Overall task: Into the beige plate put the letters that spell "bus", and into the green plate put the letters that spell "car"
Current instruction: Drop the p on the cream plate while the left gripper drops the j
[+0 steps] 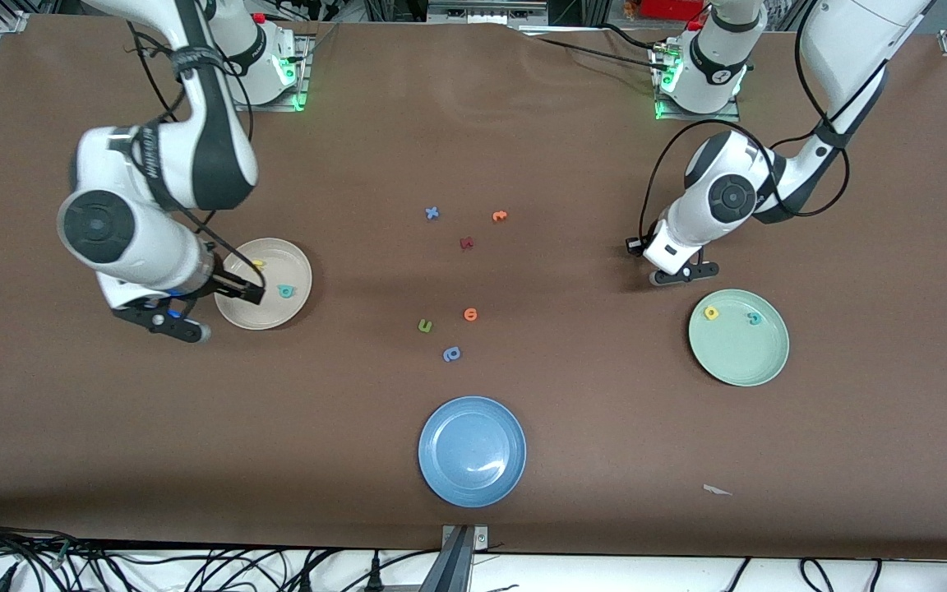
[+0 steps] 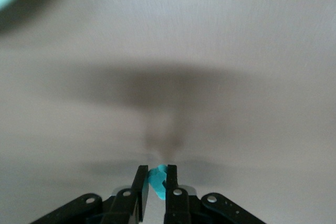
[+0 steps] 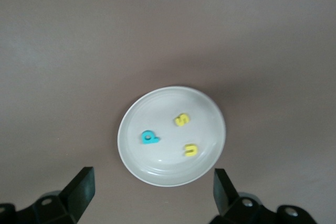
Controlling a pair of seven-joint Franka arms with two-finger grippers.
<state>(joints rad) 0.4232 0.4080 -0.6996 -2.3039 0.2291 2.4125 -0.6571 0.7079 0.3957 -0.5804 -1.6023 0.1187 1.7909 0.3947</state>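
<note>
Nearest the camera: blue plate [image 1: 472,450]. Beige plate [image 1: 264,284] at the right arm's end, holding teal b [image 3: 149,137], yellow s [image 3: 181,119], yellow u [image 3: 190,150]; right gripper [image 3: 152,190] above it, fingers spread wide. Green plate [image 1: 738,337] with yellow a [image 1: 711,312] and teal c [image 1: 755,319]. Left gripper [image 2: 156,182] above bare table beside it, clamped on teal r [image 2: 158,181].

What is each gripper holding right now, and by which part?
The left gripper is shut on a small teal letter, which part I cannot tell. The right gripper is open over the beige plate, holding nothing.
</note>
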